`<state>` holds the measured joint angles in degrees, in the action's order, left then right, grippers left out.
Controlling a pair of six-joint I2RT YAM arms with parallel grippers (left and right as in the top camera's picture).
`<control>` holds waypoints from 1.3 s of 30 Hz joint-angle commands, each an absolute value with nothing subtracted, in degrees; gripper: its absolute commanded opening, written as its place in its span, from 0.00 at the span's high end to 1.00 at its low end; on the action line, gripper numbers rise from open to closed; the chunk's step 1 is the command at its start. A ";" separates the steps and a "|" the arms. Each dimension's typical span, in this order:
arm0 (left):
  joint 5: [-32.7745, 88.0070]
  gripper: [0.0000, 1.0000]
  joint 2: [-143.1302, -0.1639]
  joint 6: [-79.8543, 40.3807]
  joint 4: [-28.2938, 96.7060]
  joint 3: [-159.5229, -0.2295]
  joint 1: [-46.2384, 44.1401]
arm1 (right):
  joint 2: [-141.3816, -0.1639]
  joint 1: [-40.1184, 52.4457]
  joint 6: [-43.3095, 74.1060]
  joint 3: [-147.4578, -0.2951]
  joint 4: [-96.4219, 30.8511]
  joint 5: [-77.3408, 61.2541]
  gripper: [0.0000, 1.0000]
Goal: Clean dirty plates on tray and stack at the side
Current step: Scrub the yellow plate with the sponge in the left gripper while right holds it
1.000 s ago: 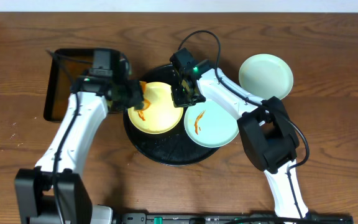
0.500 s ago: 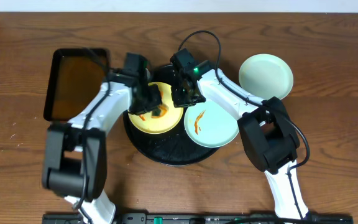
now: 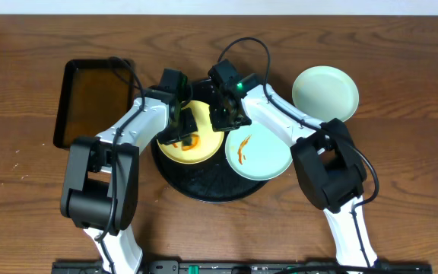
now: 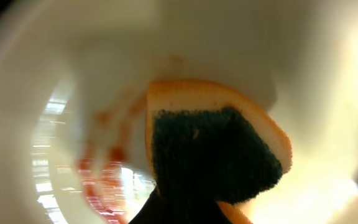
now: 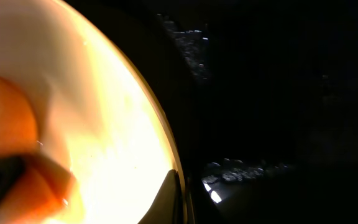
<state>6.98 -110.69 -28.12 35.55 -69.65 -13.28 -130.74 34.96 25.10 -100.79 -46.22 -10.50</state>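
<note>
I judged the job about a third done, with the second plate mid-scrub. The clean mint plate (image 3: 325,91) sat off on the bare table (image 3: 401,167) at the far right, well apart from the round tray (image 3: 204,189). From overhead it showed no streaks, so I took it as the finished one and the start of the stack. The yellow plate (image 3: 175,149) lay on the left half of the round tray. The left gripper (image 3: 187,131) was clamped narrow on the sponge (image 4: 213,155), pressing its orange side down into the plate's bowl. The left wrist view showed smeared orange-red sauce (image 4: 104,180) just left of the sponge, so that plate was not clean yet. The right gripper (image 3: 223,116) was closed down tight at the yellow plate's right rim. One finger (image 5: 171,194) showed right at that edge in the right wrist view, and it looked to be pinching the rim to steady the plate, though I could not see both sides of the pinch. The streaked mint plate (image 3: 265,156) lay on the right side of the round tray, just beside the yellow one, with its orange streak untouched. The rectangular tray (image 3: 90,99) of brownish liquid stood at the far left. Still to do: finish and move the yellow plate, then scrub and stack the streaked one.
</note>
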 commanded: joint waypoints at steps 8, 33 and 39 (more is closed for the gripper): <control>-13.61 0.93 -110.74 -21.63 37.71 -70.39 -11.70 | -130.45 35.77 25.04 -99.50 -46.54 -8.38 0.99; 11.22 0.92 -116.64 -30.11 22.94 -70.19 -12.51 | -130.45 35.77 25.08 -99.53 -46.48 -8.40 0.99; -3.77 0.93 -116.66 -23.29 26.39 -70.22 -12.49 | -130.45 35.77 25.04 -99.50 -46.89 -8.38 0.99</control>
<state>8.84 -113.38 -27.77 23.70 -71.22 -13.15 -130.74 35.29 25.10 -100.75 -46.11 -10.46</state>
